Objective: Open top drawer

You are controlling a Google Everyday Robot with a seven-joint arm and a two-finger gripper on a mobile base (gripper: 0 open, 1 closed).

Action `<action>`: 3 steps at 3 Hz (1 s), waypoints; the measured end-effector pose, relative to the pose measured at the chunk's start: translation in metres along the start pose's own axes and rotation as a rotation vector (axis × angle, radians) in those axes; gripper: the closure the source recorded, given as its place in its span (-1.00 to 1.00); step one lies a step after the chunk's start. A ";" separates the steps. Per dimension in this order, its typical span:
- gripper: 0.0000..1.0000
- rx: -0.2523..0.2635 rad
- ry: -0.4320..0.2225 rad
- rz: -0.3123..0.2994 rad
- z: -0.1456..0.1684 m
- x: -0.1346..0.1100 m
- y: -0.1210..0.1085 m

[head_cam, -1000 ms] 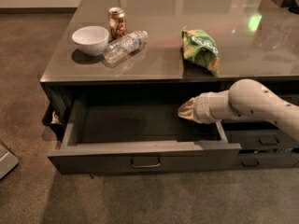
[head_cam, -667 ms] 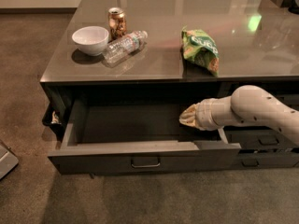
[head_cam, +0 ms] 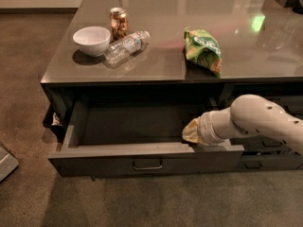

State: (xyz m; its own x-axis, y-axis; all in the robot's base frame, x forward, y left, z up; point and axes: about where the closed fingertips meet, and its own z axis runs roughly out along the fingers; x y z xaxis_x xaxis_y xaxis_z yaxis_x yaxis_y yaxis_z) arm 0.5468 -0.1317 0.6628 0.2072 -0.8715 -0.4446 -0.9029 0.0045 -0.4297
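Camera view: a low dark table (head_cam: 156, 67) seen from above and in front, on a brown floor (head_cam: 28, 79).
Top drawer (head_cam: 118, 159): lower middle of the frame, under the tabletop, standing well out from the table; its plain grey inside shows.
Drawer handle (head_cam: 147, 165): a small rectangular pull at the middle of the front panel, with nothing touching it.
Gripper (head_cam: 191, 131): right of centre, its yellowish tip just behind the drawer's front panel, at or just above the panel's top edge.
Gripper state: partly open and opening; cannot tell whether it grips the panel.
Arm (head_cam: 258, 123): pale and rounded, reaching in from the right edge.
Bowl (head_cam: 92, 40): white, upper left of the tabletop.
Can (head_cam: 118, 22): upright, just behind the bowl on its right.
Bottle (head_cam: 125, 46): clear plastic, lying on its side just right of the bowl.
Snack bag (head_cam: 203, 50): green, lying right of centre on the tabletop, well apart from the bottle.
Other drawers (head_cam: 253, 164): partly seen at lower right, behind the arm.
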 end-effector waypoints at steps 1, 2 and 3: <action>0.16 -0.054 0.028 -0.051 0.002 0.000 0.019; -0.31 -0.099 0.055 -0.081 0.001 0.006 0.035; -0.77 -0.126 0.080 -0.099 -0.004 0.013 0.046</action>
State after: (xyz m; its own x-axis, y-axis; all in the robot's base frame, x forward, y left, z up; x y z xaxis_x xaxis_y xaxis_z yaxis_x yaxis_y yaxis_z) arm 0.5069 -0.1442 0.6404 0.2715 -0.9009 -0.3386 -0.9207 -0.1406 -0.3642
